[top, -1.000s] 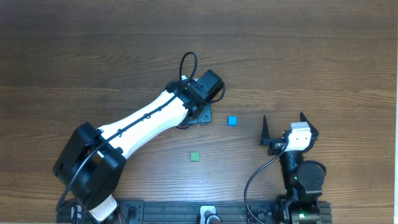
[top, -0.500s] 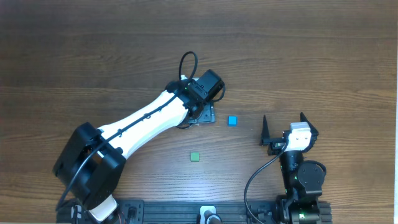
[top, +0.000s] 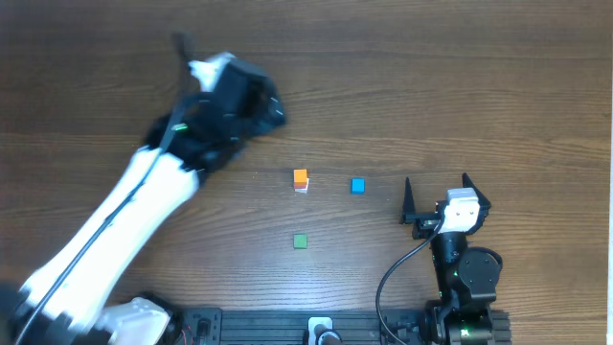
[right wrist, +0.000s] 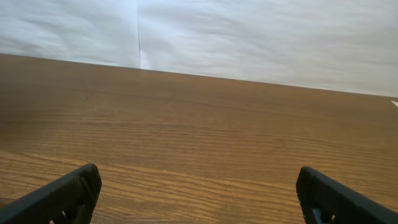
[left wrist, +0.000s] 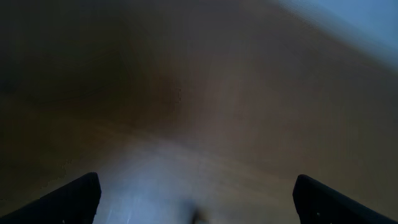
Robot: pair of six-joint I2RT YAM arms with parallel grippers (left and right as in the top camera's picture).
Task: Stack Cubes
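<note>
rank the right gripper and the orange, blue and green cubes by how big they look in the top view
1. right gripper, fingers spread open: clearly the largest.
2. orange cube, blue cube, green cube: all look about alike. The orange cube sits raised on a pale block, nearer the camera, so I won't rank them.

A brown, wood-grained counter (left wrist: 224, 106) is seen across nearly the whole frame, so heavily smeared that no single grain line can be followed. One side of the wood is rendered much darker than the rest. A pale bluish band (left wrist: 367, 18) is shown at the far corner; it is possibly a wall beyond the counter's edge, though this cannot be settled. A lighter, washed-out patch (left wrist: 180, 180) is spread over the wood nearest the jaws. The jaws are set wide apart, and a dark fingertip (left wrist: 71, 199) is shown at either side, with the pale patch between them.
</note>
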